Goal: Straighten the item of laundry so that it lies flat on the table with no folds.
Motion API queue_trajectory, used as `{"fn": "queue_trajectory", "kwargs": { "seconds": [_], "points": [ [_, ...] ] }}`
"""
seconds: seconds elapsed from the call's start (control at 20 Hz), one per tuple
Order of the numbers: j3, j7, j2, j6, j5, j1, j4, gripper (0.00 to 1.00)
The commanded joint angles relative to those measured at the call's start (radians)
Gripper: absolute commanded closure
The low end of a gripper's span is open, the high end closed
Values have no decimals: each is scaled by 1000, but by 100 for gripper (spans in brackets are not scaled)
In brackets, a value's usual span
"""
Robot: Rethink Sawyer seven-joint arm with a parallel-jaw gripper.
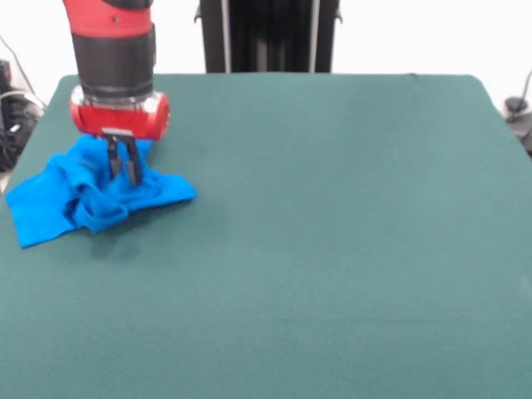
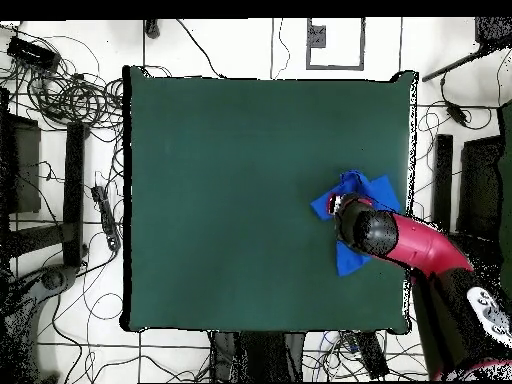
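The bright blue T-shirt (image 1: 91, 191) lies crumpled in a bunched heap near the left edge of the dark green table (image 1: 332, 249) in the front view; its print is hidden in the folds. My gripper (image 1: 123, 174) hangs straight down over the heap, its two dark fingers close together and pressed into the cloth at the top of the bunch. In the overhead view the shirt (image 2: 352, 200) lies near the table's right edge (image 2: 250, 200), and my red arm covers part of it, hiding the gripper.
The shirt's left corner reaches the table's left edge in the front view. Cables (image 2: 70, 100) and stands lie on the floor around the table. The robot's black pedestal (image 1: 266, 33) stands behind the far edge.
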Motion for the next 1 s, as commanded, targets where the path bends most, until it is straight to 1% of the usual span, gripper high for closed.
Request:
{"fn": "queue_trajectory", "kwargs": {
  "seconds": [0.05,0.2,0.45,0.65,1.0],
  "points": [
    [30,153,-220,144,87,42,145,100],
    [30,132,-307,230,120,48,160,100],
    [10,138,-391,305,152,77,187,100],
    [-19,179,-427,345,170,122,197,100],
    [-70,262,-442,331,218,214,228,100]
  ]
}}
